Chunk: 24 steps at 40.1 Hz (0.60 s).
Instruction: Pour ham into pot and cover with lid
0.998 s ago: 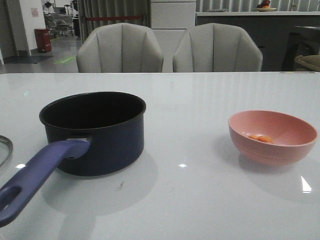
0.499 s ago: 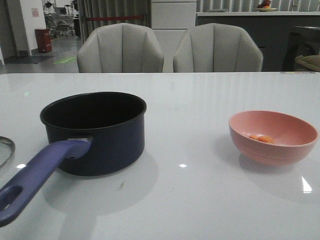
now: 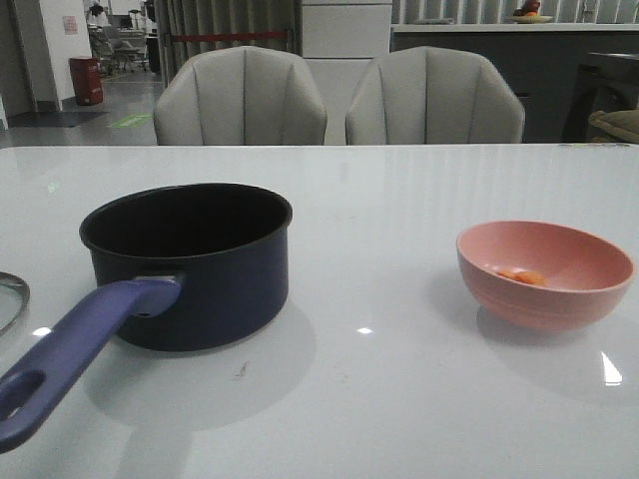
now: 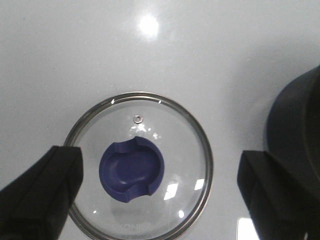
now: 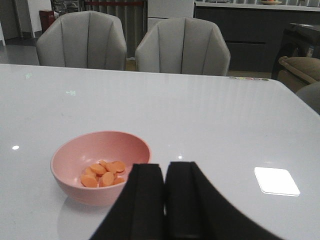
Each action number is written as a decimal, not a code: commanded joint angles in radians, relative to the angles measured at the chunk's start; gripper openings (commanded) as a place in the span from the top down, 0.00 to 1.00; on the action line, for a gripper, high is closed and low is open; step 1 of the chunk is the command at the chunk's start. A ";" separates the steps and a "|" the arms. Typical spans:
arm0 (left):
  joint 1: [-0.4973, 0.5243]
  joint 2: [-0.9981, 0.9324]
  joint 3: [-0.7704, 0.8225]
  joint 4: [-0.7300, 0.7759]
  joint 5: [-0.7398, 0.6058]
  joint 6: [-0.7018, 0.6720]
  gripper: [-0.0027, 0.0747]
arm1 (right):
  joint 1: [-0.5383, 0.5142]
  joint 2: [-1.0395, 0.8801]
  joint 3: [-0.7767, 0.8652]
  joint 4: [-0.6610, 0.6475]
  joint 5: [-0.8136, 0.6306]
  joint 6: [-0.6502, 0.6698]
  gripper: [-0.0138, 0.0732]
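Observation:
The dark navy pot stands at the table's left with its purple-blue handle pointing toward me, and it looks empty inside. Only an edge of the lid shows at the far left of the front view. In the left wrist view the glass lid lies flat with its blue knob up, and my left gripper hangs open above it, fingers either side of the rim. Orange ham pieces sit in the pink bowl at the right. My right gripper is shut and empty beside the bowl.
The pot's dark wall sits close beside the lid. Two grey chairs stand behind the table's far edge. Neither arm shows in the front view.

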 commanded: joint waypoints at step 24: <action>-0.168 -0.888 0.517 -0.022 -0.399 0.004 0.14 | -0.007 -0.018 -0.004 -0.009 -0.089 0.000 0.67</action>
